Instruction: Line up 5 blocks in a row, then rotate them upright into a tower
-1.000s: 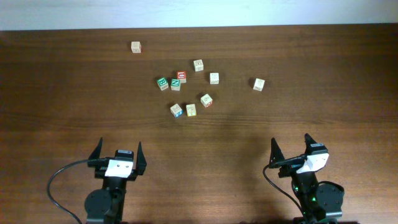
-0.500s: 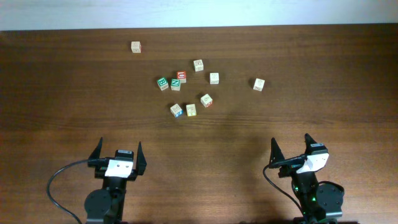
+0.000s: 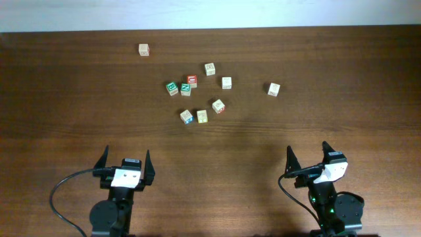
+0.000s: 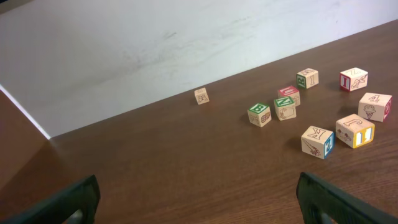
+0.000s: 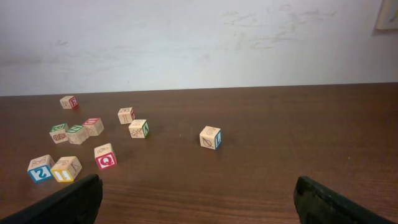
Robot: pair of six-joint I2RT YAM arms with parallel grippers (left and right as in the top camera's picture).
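Several small pale wooden letter blocks lie on the dark wooden table (image 3: 342, 59). Most form a loose cluster around a red-topped one (image 3: 192, 81). One block (image 3: 143, 49) sits alone at the far left, another (image 3: 273, 88) alone to the right. My left gripper (image 3: 125, 158) and right gripper (image 3: 308, 153) rest near the front edge, both open, holding nothing, far from the blocks. In the left wrist view the cluster (image 4: 285, 107) lies ahead to the right of my left gripper (image 4: 199, 205). The right wrist view shows the lone block (image 5: 211, 137) ahead of my right gripper (image 5: 199, 202).
A white wall (image 5: 199, 37) stands behind the table's far edge. A black cable (image 3: 62, 197) loops beside the left arm's base. Bare wood lies between the grippers and the blocks.
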